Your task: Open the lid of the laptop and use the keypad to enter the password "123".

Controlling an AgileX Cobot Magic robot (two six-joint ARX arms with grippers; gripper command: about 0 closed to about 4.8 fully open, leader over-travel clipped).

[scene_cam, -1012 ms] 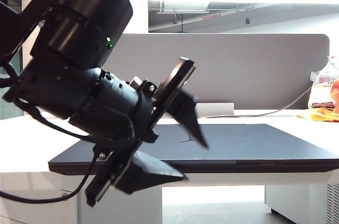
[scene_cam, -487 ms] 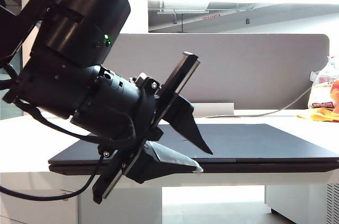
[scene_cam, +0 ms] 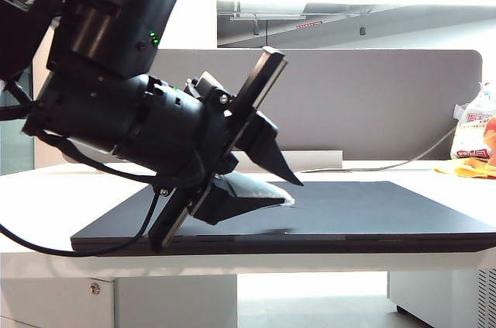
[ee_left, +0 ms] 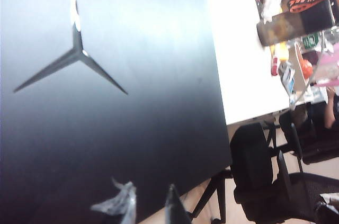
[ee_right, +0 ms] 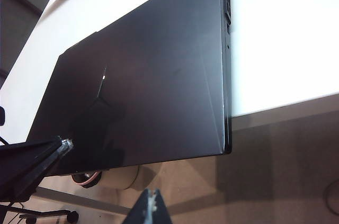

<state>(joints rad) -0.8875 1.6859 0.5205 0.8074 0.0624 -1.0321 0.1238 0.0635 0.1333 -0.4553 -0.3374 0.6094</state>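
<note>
The black laptop lies closed and flat on the white table. Its lid faces up and shows the three-pointed star emblem. The keypad is hidden under the lid. My left gripper hovers over the lid's front left part, jaws a narrow gap apart, nothing between them. In the left wrist view the left gripper has its taped finger over the lid and the other at the lid's edge. My right gripper is shut, off the table's front edge, looking at the lid.
A grey divider panel stands behind the table. A plastic bag and a cable lie at the back right. Black office chairs and bottles and clutter show beyond the table in the left wrist view.
The left gripper has narrowed its jaws and risen. Its lower finger, earlier at the laptop's front edge, now sits above the lid. The laptop stays closed.
</note>
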